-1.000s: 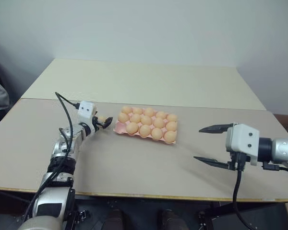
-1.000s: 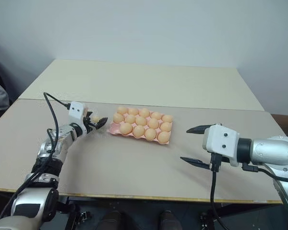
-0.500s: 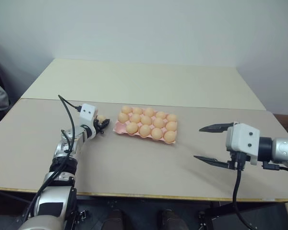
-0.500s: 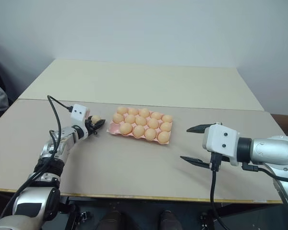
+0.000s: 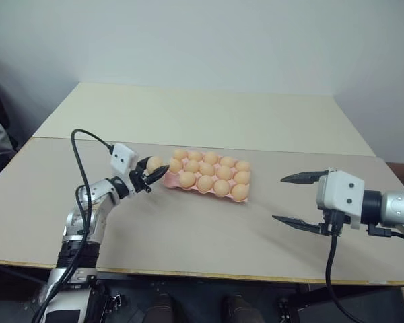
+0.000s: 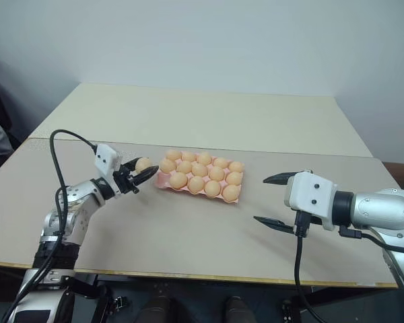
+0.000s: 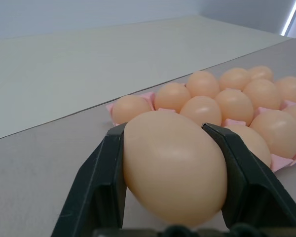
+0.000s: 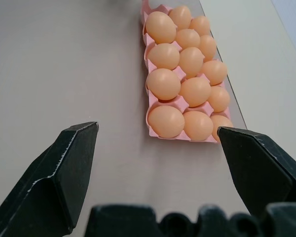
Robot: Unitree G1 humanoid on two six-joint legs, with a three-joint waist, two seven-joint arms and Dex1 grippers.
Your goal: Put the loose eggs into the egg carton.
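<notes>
While fourteen eggs already sit in the egg carton (image 5: pixel 209 176) on the surface (image 5: pixel 188 229), the left tool (image 5: pixel 153 173) grips one egg (image 5: pixel 154 163) beside its empty near-left corner cup; the right tool (image 5: pixel 297 199) gapes empty.

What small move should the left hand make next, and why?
Probably carry the egg over the egg carton to a free cup, then lower it. The left hand is shut on the egg just beside the carton's near-left corner.
</notes>
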